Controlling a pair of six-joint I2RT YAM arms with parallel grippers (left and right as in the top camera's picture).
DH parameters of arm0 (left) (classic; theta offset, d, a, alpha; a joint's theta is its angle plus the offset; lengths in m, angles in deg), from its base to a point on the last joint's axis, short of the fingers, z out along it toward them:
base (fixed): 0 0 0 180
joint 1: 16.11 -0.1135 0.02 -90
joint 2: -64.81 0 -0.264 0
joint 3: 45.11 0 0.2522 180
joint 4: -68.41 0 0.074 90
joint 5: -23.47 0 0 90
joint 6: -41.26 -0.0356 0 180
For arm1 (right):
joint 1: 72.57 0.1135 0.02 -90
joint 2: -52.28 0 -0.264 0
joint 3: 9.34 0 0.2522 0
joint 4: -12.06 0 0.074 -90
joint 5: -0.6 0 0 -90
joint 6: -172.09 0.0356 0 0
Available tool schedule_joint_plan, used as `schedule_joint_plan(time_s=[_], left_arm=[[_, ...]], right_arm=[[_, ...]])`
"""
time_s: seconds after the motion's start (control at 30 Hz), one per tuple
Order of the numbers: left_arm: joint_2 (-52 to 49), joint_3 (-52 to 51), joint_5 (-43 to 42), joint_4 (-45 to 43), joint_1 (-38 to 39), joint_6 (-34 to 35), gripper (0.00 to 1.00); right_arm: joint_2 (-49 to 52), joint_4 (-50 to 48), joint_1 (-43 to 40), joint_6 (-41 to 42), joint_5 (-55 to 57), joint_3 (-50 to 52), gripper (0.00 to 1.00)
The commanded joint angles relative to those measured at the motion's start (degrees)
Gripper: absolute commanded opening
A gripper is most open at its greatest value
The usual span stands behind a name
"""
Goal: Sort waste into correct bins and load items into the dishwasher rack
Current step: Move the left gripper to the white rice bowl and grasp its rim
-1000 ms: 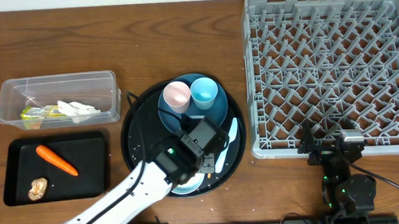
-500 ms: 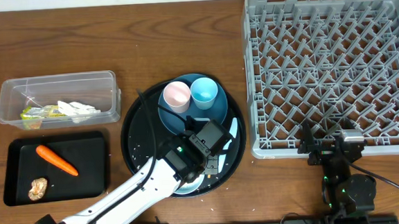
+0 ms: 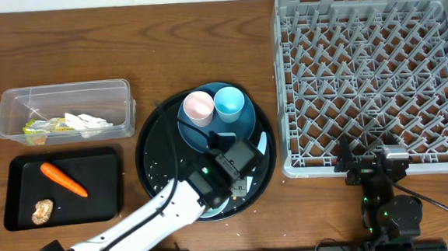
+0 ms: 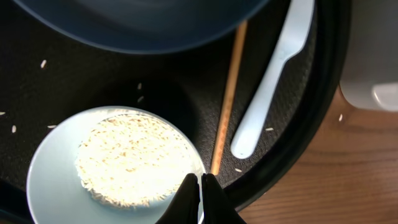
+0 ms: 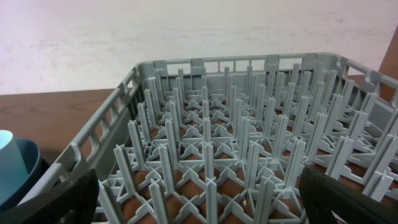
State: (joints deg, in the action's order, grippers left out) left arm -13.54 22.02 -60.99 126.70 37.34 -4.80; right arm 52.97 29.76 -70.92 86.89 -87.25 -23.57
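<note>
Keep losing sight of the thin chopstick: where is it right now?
Left wrist view: the chopstick lies on the round black tray, between the rice-filled pale blue bowl and the pale knife.

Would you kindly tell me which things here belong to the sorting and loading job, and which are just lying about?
Job: carrot, brown lump, wrapper, tissue, rice, clear tub, flat black tray, dark blue plate, pale blue bowl, pink cup, light blue cup, knife, chopstick, grey rack.
Lying about: round black tray, wooden table.
</note>
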Motion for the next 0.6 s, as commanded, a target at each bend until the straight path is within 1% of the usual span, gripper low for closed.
schedule_joint_plan(time_s=[0.0,0.2,0.27,0.3,0.37,0.43,0.57], left_arm=[[-0.11,1.25,5.27,0.02,3.15,1.68,0.06],[-0.26,1.25,9.03,0.26,6.82,2.93,0.07],[-0.61,1.22,9.14,0.35,6.8,2.93,0.17],[-1.03,1.25,9.16,0.35,6.8,2.93,0.25],[-2.14,1.22,9.14,0.44,6.8,2.93,0.29],[-3.74,1.18,9.11,0.7,6.8,2.93,0.31],[-7.89,1.14,9.09,0.92,6.8,2.91,0.32]], right_arm=[[-0.31,0.07,-0.24,0.28,0.39,0.17,0.99],[-0.31,0.09,-0.24,0.28,0.39,0.17,0.99],[-0.31,0.09,-0.24,0.28,0.39,0.17,0.99],[-0.31,0.09,-0.24,0.28,0.39,0.17,0.99],[-0.31,0.07,-0.24,0.28,0.39,0.17,0.99],[-0.31,0.07,-0.24,0.28,0.39,0.17,0.99],[-0.31,0.07,-0.24,0.28,0.39,0.17,0.99]])
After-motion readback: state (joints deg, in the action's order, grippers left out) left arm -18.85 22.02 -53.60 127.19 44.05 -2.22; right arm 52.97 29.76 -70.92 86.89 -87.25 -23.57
